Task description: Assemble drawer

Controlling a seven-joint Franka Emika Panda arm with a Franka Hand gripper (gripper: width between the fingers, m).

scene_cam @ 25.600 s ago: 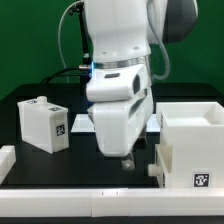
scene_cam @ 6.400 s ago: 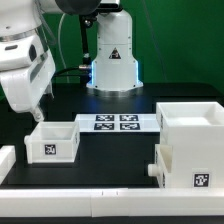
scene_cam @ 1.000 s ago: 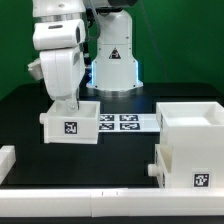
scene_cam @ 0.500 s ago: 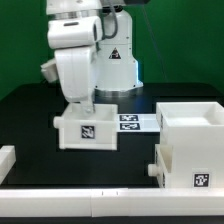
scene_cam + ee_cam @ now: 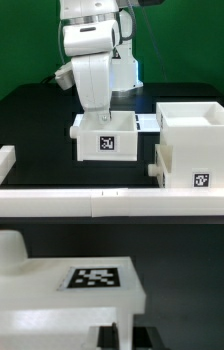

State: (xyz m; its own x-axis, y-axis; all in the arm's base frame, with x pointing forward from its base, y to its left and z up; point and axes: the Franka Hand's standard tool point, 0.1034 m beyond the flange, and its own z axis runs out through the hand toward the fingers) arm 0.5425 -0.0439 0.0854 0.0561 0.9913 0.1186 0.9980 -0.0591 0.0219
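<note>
My gripper (image 5: pixel 102 115) is shut on the back wall of a small white knobbed tray (image 5: pixel 106 140) and holds it above the table, near the middle of the exterior view. The tray's front tag faces the camera. In the wrist view the two dark fingers (image 5: pixel 106 336) pinch a thin white wall of the tray (image 5: pixel 70 297), whose tag shows on top. The large cube-like shell (image 5: pixel 190 132) stands at the exterior view's right. A second knobbed tray (image 5: pixel 185 165) sits in the shell's lower part, its knob facing left.
The marker board (image 5: pixel 146 122) lies on the black table behind the held tray, mostly hidden by it. Low white rails (image 5: pixel 60 205) edge the table's front, with a white block (image 5: pixel 5 158) at the exterior view's left.
My gripper has carried the small tray from the exterior view's left toward the right and a little higher, closer to the shell. The shell and the second tray have not moved.
</note>
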